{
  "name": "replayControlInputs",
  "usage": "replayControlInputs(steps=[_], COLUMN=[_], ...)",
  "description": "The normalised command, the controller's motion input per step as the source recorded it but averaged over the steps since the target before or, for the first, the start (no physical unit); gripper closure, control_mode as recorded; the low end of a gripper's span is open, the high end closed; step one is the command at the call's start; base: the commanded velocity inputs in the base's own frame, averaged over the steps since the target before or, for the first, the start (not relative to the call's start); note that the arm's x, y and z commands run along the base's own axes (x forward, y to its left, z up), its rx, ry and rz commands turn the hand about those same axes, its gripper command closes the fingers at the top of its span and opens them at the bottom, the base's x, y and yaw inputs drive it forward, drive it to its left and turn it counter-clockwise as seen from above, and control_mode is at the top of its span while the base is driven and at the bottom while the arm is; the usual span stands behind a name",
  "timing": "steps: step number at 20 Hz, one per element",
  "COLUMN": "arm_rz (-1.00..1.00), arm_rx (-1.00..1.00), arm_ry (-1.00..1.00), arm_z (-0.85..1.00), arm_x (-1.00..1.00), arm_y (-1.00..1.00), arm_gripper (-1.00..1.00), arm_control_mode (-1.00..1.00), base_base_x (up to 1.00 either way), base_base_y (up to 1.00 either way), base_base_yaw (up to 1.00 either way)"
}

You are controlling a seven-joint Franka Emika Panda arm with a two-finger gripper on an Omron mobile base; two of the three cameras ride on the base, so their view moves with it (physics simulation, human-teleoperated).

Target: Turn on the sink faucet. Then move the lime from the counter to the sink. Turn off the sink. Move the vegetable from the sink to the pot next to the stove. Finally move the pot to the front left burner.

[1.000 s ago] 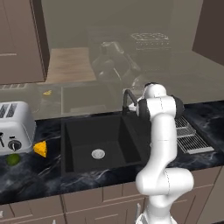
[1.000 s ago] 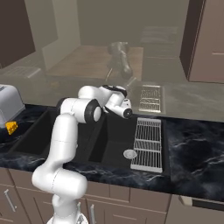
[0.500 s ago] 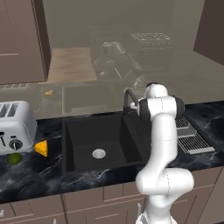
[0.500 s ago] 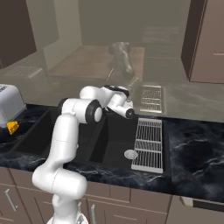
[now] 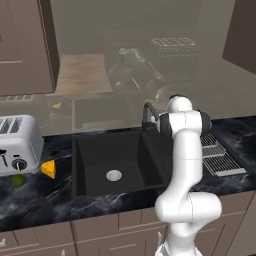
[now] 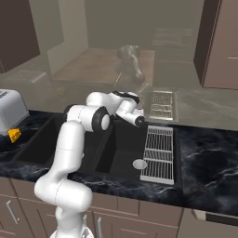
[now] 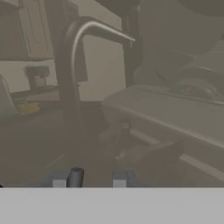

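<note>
— So where's the gripper (image 7: pixel 89 177)?
— Up at the faucet (image 7: pixel 72 78), which rises straight ahead; jaws slightly apart, holding nothing.
— And the lime (image 5: pixel 18 180)?
— Far left of the sink (image 5: pixel 120 165), on the bench (image 5: pixel 45 197) below the toaster (image 5: pixel 17 145).

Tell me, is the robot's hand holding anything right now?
No, nothing is held. In the hand view the gripper has its fingertips apart with a dark rod between them, and the faucet stands just ahead of it.
</note>
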Motion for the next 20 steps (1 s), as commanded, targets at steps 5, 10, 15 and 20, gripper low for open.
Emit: replayControlInputs(steps=[5, 10, 15, 20], arm_rz=[0.00, 0.00, 0.00, 0.00], arm_rx=[0.10, 0.09, 0.09, 0.09], arm_ry=[0.07, 0.07, 0.06, 0.06], arm_z=[-0.69, -0.70, -0.72, -0.73], arm_x=[-0.07, -0.08, -0.10, -0.10], arm_y=[-1.00, -1.00, -1.00, -1.00], arm_gripper=[1.00, 1.00, 1.00, 1.00], arm_control_mode=[-1.00, -1.00, -1.00, -1.00], base_base_x=[0.00, 0.00, 0.00, 0.00], base_base_y=[0.00, 0.00, 0.00, 0.00], base_base_yaw=[0.00, 0.00, 0.00, 0.00])
